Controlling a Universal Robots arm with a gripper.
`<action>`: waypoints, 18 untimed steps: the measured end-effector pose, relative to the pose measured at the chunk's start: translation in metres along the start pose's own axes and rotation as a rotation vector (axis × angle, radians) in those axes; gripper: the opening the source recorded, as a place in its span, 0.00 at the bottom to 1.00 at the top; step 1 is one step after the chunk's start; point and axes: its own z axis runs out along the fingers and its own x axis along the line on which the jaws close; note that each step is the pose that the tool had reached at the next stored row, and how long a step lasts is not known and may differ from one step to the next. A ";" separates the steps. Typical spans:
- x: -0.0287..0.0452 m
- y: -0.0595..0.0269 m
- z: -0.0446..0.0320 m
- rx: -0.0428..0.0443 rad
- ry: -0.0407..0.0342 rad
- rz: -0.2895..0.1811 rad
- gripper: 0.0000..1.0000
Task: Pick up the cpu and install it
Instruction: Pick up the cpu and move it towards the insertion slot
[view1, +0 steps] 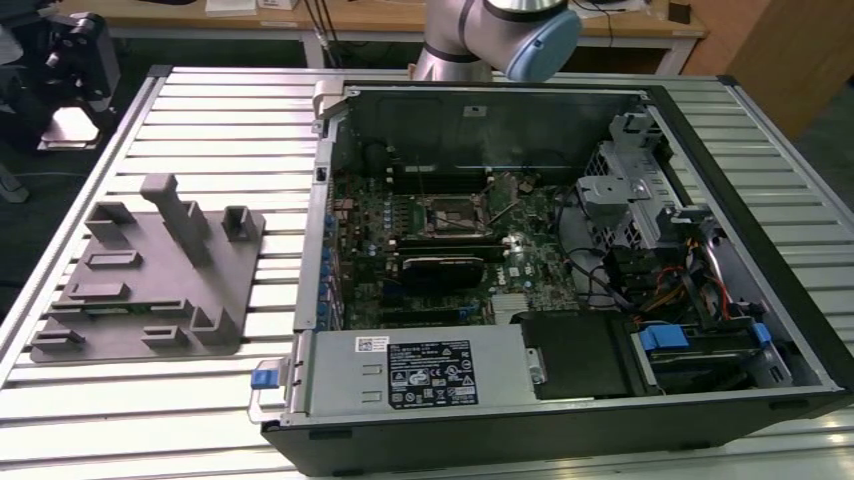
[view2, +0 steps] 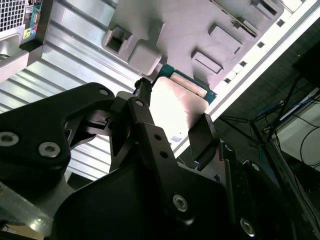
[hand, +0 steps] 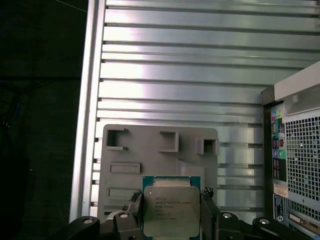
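The cpu (hand: 171, 210), a flat square chip with a shiny silver top and a green rim, sits between my gripper's (hand: 171, 206) two black fingers (hand: 134, 206), which are shut on its opposite edges. In the second wrist view the cpu (view2: 176, 107) catches the light, tilted, with the gripper (view2: 172, 125) clamped on it. It hangs well above the grey plastic tray (hand: 160, 150) with its upright posts. The black framed socket (view1: 454, 215) lies on the motherboard inside the open computer case (view1: 561, 250). A grey and blue joint of the arm (view1: 514, 30) shows at the back of the table.
The grey tray (view1: 147, 280) lies on the ribbed metal table (view1: 200, 110) at the exterior view's left. Cables, a drive cage (view1: 641, 180) and the power supply (view1: 427, 370) crowd the case around the motherboard. The case's rear panel (hand: 295, 160) stands beside the tray.
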 end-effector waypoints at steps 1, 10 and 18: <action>-0.0009 0.0000 0.0001 0.0000 0.0001 0.000 0.55; -0.0088 0.0001 0.0001 0.0001 0.0016 0.000 0.55; -0.0159 0.0001 0.0002 0.0000 0.0033 0.000 0.55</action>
